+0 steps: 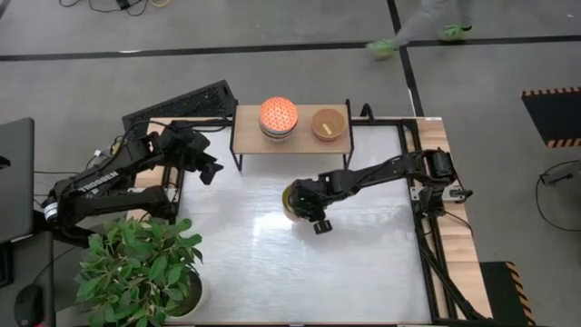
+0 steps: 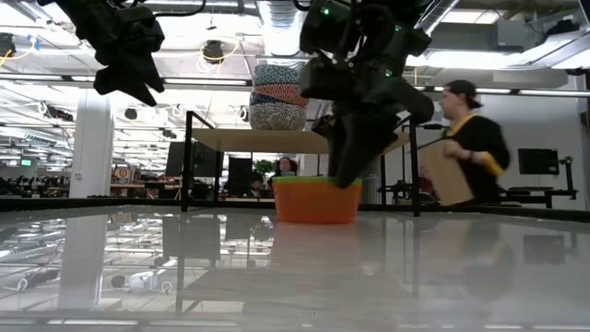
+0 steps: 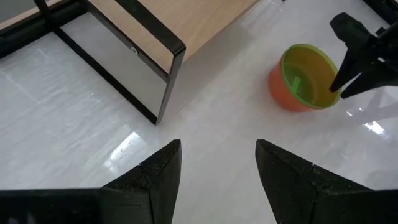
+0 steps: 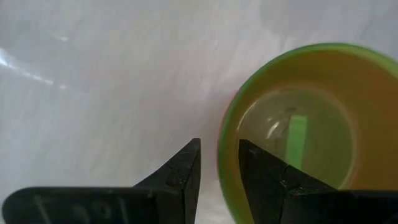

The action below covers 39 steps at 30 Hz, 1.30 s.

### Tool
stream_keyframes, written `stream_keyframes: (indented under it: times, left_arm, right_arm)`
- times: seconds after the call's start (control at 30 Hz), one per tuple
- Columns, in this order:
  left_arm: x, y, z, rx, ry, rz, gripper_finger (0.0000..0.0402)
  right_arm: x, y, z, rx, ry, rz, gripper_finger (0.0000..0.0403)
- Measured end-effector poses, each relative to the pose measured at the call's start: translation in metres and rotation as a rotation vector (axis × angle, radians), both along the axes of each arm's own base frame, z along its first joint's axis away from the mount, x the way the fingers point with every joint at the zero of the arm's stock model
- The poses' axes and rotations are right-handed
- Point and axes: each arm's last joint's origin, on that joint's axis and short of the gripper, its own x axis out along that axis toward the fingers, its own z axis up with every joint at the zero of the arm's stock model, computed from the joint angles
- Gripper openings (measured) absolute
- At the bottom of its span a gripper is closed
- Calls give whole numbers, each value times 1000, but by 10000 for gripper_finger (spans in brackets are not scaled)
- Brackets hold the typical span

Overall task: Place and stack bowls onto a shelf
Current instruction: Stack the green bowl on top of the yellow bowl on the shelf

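Observation:
An orange bowl (image 1: pixel 290 201) with a yellow-green inside stands on its base on the white table in front of the shelf (image 1: pixel 245 141); it also shows in the low view (image 2: pixel 309 203) and in the left wrist view (image 3: pixel 298 78). My right gripper (image 4: pixel 219 155) is at its rim, not yet shut on it. On the shelf's wood top stand a stack of bowls (image 1: pixel 278 117), orange patterned on top, and a brown-orange bowl (image 1: pixel 329 124) beside it. My left gripper (image 3: pixel 217 149) is open and hovers high over the table's left part (image 1: pixel 211 170), touching nothing. My right gripper is around the orange bowl's rim (image 4: pixel 225 140) on the side toward the table's right. One finger (image 4: pixel 267 177) is inside the bowl and one (image 4: pixel 183 171) outside, not yet pinching the wall. The fingers slant down from the right. The bowl stands upright with its base on the table (image 2: pixel 316 219).
A potted plant (image 1: pixel 141 268) stands at the table's near left corner. A dark flat device (image 1: pixel 182 104) lies left of the shelf. The shelf's thin black legs (image 3: pixel 168 81) stand near the left gripper. A person (image 2: pixel 470 148) moves behind the table.

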Motion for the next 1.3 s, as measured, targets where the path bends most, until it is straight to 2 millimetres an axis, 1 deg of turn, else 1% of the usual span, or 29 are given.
stream_keyframes:
  times: [0.13,0.33,0.57,0.83,0.9,1.03,1.17,1.3]
  left_arm:
    - [0,0,0,4,3,-5,190]
    - [0,0,0,12,7,-14,190]
    - [0,0,0,15,10,-16,190]
    - [0,0,-1,12,13,-15,190]
    - [0,0,-1,13,13,-15,190]
    - [0,0,0,13,13,-15,190]
    - [0,0,0,13,12,-15,190]
    - [0,0,0,16,9,-16,190]
  right_arm:
    - [1,0,0,-1,-7,-2,125]
    - [0,0,0,-5,-3,-4,92]
    - [0,0,0,-4,-4,-12,21]
    - [-2,3,4,20,46,-65,20]
    - [-1,5,9,22,51,-70,20]
    - [1,11,25,35,29,-86,20]
    - [-5,19,48,28,-19,-124,20]
    - [-17,26,66,22,-39,-188,20]
